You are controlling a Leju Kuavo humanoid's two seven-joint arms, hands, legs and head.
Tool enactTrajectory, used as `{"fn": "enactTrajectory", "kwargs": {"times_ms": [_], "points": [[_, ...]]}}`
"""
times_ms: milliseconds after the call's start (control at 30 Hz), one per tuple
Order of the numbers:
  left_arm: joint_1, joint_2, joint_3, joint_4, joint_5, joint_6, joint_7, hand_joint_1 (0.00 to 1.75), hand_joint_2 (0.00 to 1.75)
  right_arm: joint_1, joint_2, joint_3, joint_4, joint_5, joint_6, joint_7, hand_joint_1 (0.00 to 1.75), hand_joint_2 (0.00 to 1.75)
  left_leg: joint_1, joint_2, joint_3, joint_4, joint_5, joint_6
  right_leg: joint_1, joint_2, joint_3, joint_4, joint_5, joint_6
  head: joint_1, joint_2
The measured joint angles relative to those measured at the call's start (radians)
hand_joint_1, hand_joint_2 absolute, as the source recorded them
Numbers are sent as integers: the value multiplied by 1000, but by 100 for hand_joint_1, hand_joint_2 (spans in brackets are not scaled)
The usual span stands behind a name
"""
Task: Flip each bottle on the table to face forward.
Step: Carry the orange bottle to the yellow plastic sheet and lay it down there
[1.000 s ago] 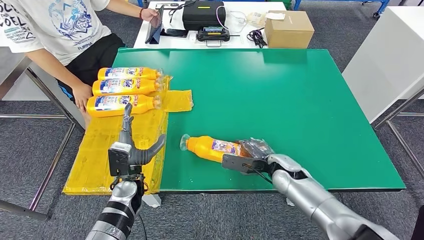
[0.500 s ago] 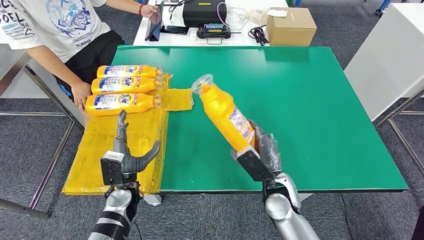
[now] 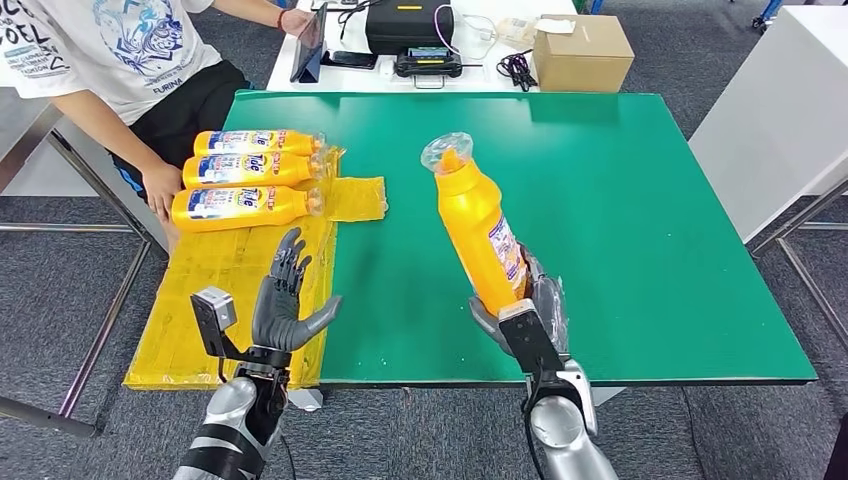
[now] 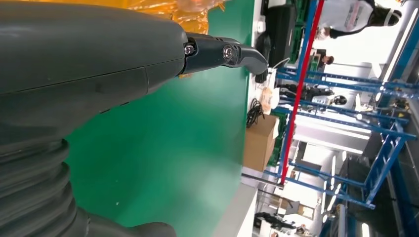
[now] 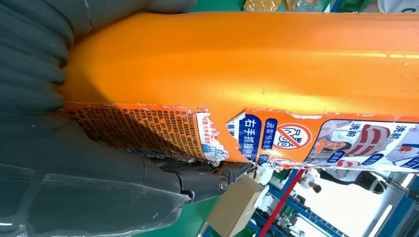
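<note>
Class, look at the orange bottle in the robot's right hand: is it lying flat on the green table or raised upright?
Raised, near upright: the right hand grips the orange bottle at its base, cap end uppermost.

Three bottles [image 3: 245, 176] are lying packed together on the yellow sheet [image 3: 215, 300], a person's hand [image 3: 163, 190] sitting beside them; the lifted bottle [image 3: 480, 225] is blocking mid-table, leaving bare green table [image 3: 650, 220] open rightward.
</note>
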Motion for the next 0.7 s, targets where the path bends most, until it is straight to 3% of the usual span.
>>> {"fn": "enactTrajectory", "kwargs": {"times_ms": [200,333,467,700], "points": [[0,5,-8,2,3,-20,2,0,175,1,7,-10,6,6,5,-2,175,175,0,0,0,0,0,0,0,0,0,0,0,0,0,0],[-3,11,-35,16,29,-142,12,0,175,-4,20,-3,47,61,15,-44,175,175,0,0,0,0,0,0,0,0,0,0,0,0,0,0],[-6,13,-83,36,39,-225,12,0,175,-9,58,41,136,95,26,-96,175,175,0,0,0,0,0,0,0,0,0,0,0,0,0,0],[-20,15,-117,73,45,-247,20,0,175,-40,109,130,240,101,55,-102,175,175,1,0,0,0,0,0,0,0,-1,0,0,0,0,0]]}}
